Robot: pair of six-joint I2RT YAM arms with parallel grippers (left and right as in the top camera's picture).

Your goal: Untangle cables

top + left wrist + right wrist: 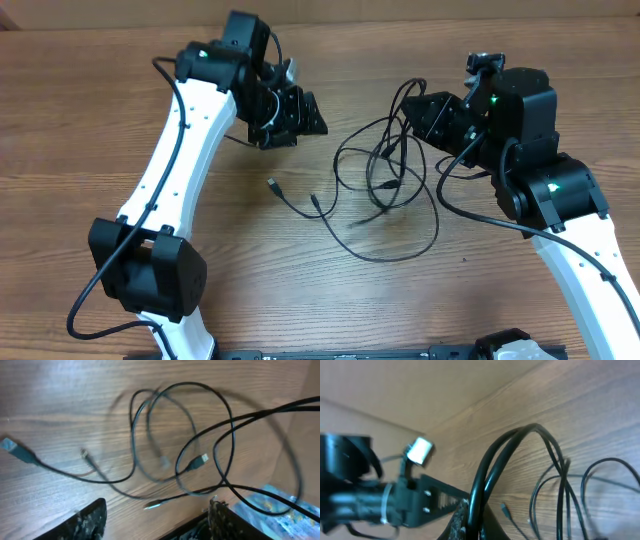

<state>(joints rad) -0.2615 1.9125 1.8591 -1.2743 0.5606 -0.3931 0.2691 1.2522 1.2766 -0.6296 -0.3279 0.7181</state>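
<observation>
While right gripper (472,522) pinches cables (385,187) near tabletop (80,150) centre, left gripper (157,527) hangs spread above loose plug ends.

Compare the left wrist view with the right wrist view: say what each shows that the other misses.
Left wrist only: a flat plug at a cord's end, lying far left. Right wrist only: the right gripper shut on a doubled stretch of the cables, and the left arm, blurred, beyond it. Both: the left gripper, and thin black loops lying on the wooden table.
</observation>
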